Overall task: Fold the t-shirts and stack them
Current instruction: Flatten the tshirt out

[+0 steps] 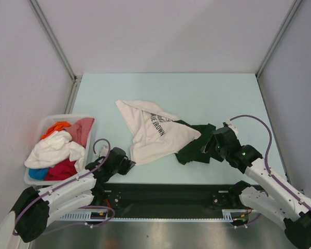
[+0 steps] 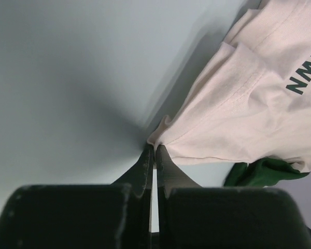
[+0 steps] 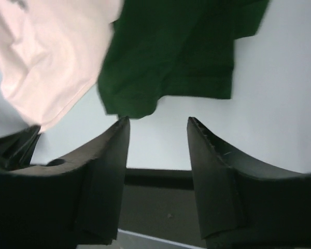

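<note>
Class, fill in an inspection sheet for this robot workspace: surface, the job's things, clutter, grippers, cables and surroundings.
Surface: pale blue-green table, flat and matte.
Job's things: cream-white cloth t-shirt with dark green sleeves lies crumpled mid-table; white, red, orange and blue cloth t-shirts are heaped in the white plastic basket at the left.
Clutter: nothing seen.
Grippers: left gripper is shut on the cream-white t-shirt's hem corner; right gripper is open, holding nothing, beside a green sleeve.
Cables: purple cables loop along both arms.
Surroundings: white walls with grey metal frame posts.
</note>
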Robot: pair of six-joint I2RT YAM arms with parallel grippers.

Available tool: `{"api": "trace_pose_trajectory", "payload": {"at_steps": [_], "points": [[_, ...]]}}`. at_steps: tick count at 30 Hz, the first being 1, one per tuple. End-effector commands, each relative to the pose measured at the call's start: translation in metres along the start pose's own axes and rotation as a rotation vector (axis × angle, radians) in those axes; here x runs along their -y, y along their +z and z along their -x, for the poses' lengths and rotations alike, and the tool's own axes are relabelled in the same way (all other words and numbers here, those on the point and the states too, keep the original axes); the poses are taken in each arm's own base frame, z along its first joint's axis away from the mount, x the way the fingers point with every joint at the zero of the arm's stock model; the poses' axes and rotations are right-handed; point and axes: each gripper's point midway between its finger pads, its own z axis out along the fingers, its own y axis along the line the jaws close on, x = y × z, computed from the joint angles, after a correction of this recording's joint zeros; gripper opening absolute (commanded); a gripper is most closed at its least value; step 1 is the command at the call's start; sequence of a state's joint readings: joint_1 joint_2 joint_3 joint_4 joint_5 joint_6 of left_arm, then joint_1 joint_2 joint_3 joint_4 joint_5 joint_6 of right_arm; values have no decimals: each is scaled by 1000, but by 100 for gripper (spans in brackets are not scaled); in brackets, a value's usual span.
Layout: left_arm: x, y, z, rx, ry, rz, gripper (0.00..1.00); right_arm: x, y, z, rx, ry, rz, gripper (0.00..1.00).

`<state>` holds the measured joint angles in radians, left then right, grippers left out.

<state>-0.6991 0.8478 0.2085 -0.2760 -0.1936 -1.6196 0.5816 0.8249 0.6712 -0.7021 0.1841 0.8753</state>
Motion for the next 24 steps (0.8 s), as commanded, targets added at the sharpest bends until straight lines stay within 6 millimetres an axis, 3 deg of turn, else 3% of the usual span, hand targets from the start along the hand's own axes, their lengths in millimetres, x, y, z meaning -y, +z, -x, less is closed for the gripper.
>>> {"api": "trace_pose_trajectory", "payload": {"at_steps": [1, 3, 5, 7, 12, 18, 24], "points": [[-14, -3, 11, 58, 123, 36, 0, 31, 9, -7, -33, 104, -79, 51], [-7, -6, 13, 63, 162, 5, 0, 50, 15, -2, -17, 155, -124, 40], [-5, -8, 13, 60, 195, -11, 0, 62, 18, -6, -31, 185, -139, 23], [-2, -10, 13, 60, 209, -30, 0, 66, 24, -2, -23, 228, -116, 20], [3, -10, 10, 47, 241, -62, 0, 84, 44, -12, -60, 208, -152, 30], [10, -8, 7, 39, 265, -74, 0, 73, 61, -20, -116, 185, -99, 37], [13, -7, 4, 21, 272, -79, 0, 72, 64, -24, -123, 187, -100, 40]]}}
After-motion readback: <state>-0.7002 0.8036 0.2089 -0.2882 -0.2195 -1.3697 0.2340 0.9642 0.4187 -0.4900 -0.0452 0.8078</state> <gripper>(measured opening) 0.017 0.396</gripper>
